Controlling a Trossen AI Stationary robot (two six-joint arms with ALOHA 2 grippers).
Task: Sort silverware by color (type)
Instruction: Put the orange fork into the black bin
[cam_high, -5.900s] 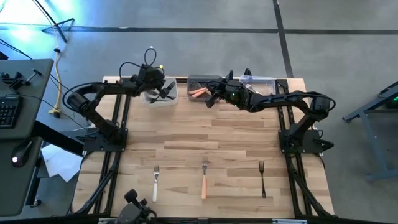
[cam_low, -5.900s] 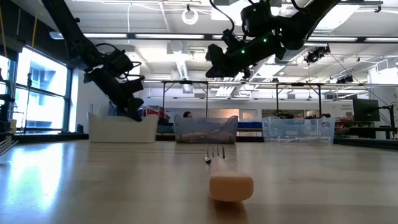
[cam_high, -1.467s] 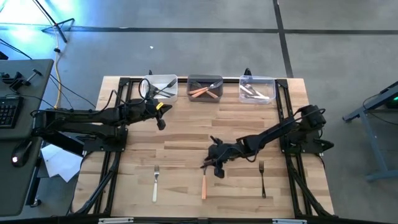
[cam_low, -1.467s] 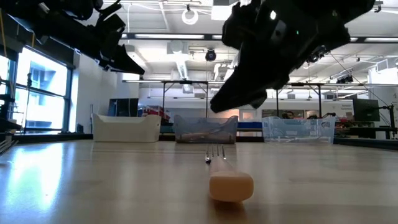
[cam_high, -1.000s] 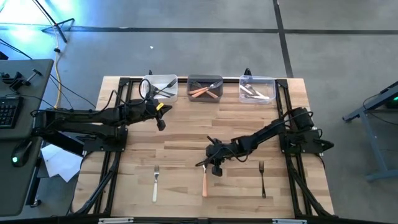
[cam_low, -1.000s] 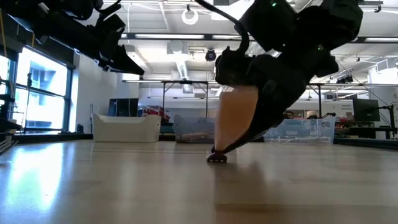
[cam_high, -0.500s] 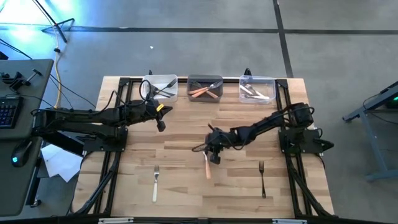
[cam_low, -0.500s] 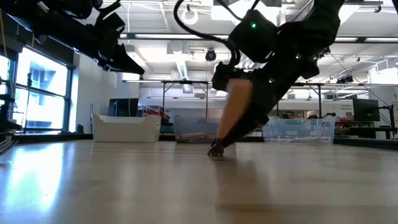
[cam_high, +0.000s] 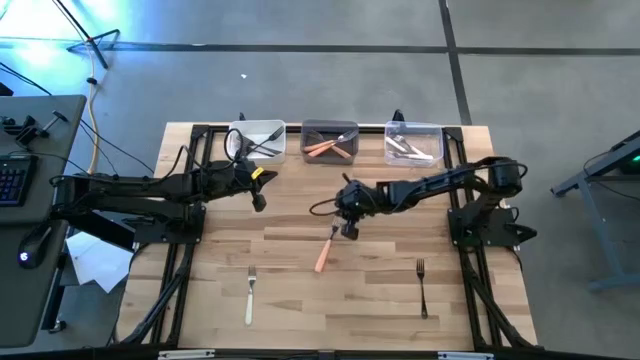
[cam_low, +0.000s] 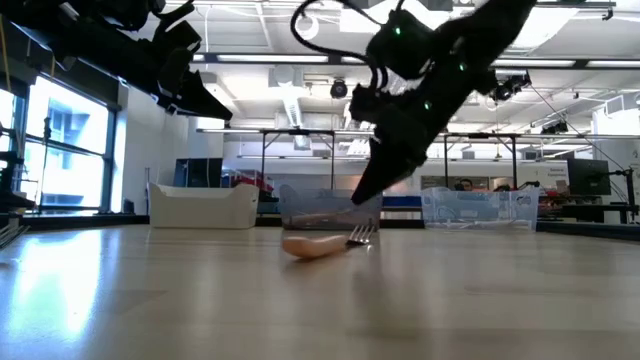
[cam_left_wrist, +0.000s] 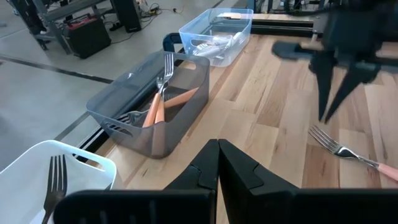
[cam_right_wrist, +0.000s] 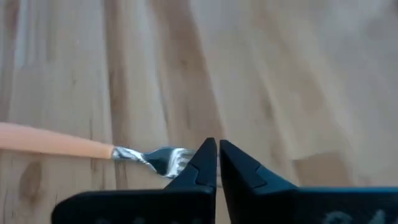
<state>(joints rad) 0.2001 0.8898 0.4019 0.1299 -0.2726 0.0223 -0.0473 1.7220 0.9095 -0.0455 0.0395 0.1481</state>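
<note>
High view: the orange fork (cam_high: 323, 252) lies slanted near the middle of the tabletop (cam_high: 300, 215), tines toward 1 o'clock, handle toward 7. The right claw (cam_high: 347, 232) hovers just above the tines with its fingers pressed together and nothing between them; in the low view the fork (cam_low: 322, 243) lies flat on the wood, apart from the claw (cam_low: 362, 195) above it. So this fork is loose, not carried.

At 7 o'clock from it lies a white fork (cam_high: 250, 293), and at 4 o'clock, well apart, a black fork (cam_high: 422, 287). All three remain to be sorted.

Along the 12 o'clock edge stand three bins. The white bin (cam_high: 259, 142) holds dark-handled forks, the grey bin (cam_high: 330, 141) holds orange ones, and the clear bin (cam_high: 413, 143) holds pale ones. I judge most of the job done, with these last three left.

The left claw (cam_high: 258, 198) waits at 9 o'clock from the right one, below the white bin, closed and empty.

The orange fork likely needs a fresh grasp before it goes to the grey bin.
</note>
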